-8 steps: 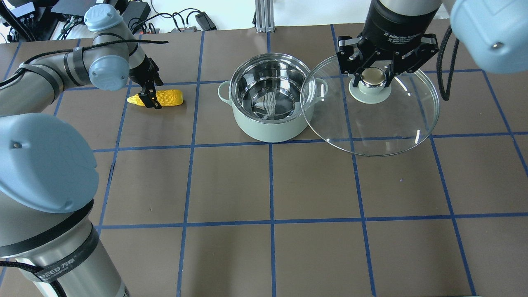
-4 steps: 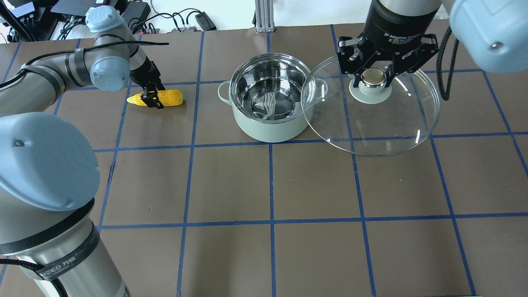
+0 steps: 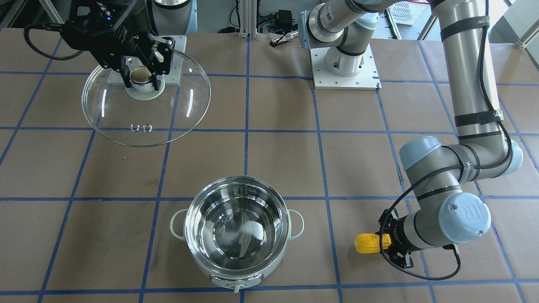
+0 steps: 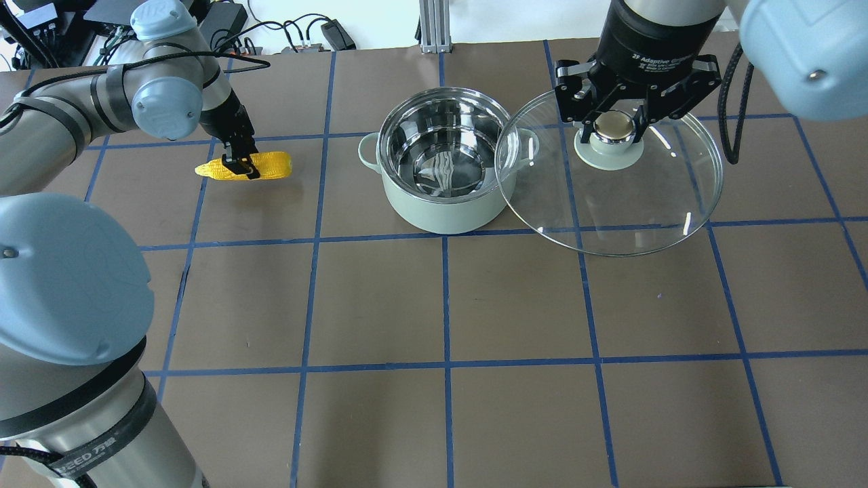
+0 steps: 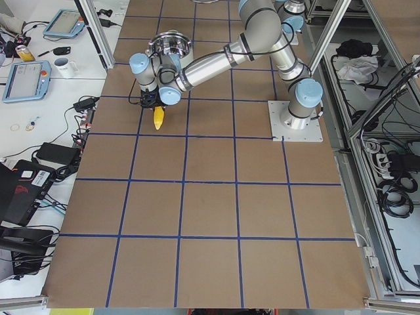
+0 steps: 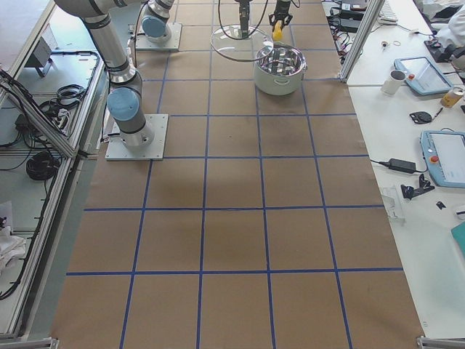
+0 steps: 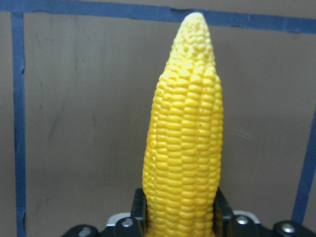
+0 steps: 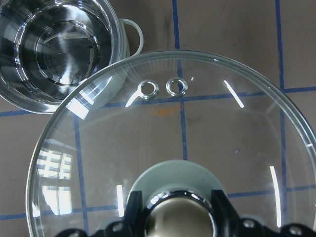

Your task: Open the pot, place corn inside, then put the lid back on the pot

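Observation:
The mint-green pot [image 4: 434, 215] stands open at the table's far middle, its steel inside bare; it also shows in the front view [image 3: 177, 225]. My left gripper [image 4: 241, 167] is shut on the yellow corn [image 4: 272, 165] near its thick end, left of the pot. The wrist view shows the corn [image 7: 183, 148] pointing away between the fingers [image 7: 139, 210]. My right gripper [image 4: 614, 126] is shut on the knob of the glass lid [image 4: 610, 207]. It holds the lid level above the table, right of the pot, with its edge overlapping the pot's right handle. The lid also shows in the right wrist view [image 8: 173, 128].
The brown table bears a blue tape grid [image 4: 445, 298]. Cables and electronics [image 4: 298, 34] lie beyond the far edge. My arms' white base plates [image 3: 345, 71] sit on the near side. Bare table lies between corn and pot.
My left gripper, shut on the corn, has shifted a little left with it and has not yet lifted it. The right gripper and lid have not moved.

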Motion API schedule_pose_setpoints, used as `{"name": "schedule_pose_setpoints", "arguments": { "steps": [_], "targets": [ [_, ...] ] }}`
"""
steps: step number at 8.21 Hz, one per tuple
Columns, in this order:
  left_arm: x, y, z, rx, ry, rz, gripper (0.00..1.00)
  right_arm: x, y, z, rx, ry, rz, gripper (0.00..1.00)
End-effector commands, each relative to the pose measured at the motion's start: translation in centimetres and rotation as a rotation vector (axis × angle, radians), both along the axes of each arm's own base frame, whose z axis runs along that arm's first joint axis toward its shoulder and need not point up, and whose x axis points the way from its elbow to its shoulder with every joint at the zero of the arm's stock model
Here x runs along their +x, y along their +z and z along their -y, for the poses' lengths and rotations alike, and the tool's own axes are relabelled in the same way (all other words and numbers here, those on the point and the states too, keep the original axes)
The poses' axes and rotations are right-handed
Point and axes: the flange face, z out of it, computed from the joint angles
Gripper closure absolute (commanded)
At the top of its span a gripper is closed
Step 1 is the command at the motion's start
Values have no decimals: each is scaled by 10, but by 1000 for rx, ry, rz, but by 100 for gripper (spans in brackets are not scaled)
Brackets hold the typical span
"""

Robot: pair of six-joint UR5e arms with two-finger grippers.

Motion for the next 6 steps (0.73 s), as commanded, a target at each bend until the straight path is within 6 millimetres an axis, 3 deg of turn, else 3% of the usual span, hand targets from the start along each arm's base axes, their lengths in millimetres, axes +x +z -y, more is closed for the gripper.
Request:
{"name": "schedule_pose_setpoints", "arguments": {
  "steps": [1, 2, 5, 6],
  "targets": [
    [7, 77, -9, -71, 69, 105, 100, -1, 0, 0, 1, -2, -1, 70],
    [4, 97, -16, -83, 111, 102, 100, 0, 0, 0, 1, 0, 2, 70],
    [-71, 178, -40, -156, 92, 66, 100, 0, 1, 0, 0, -3, 4, 70],
    [-106, 197, -43, -192, 92, 10, 100, -1, 1, 0, -1, -2, 0, 70]
  ]
}}
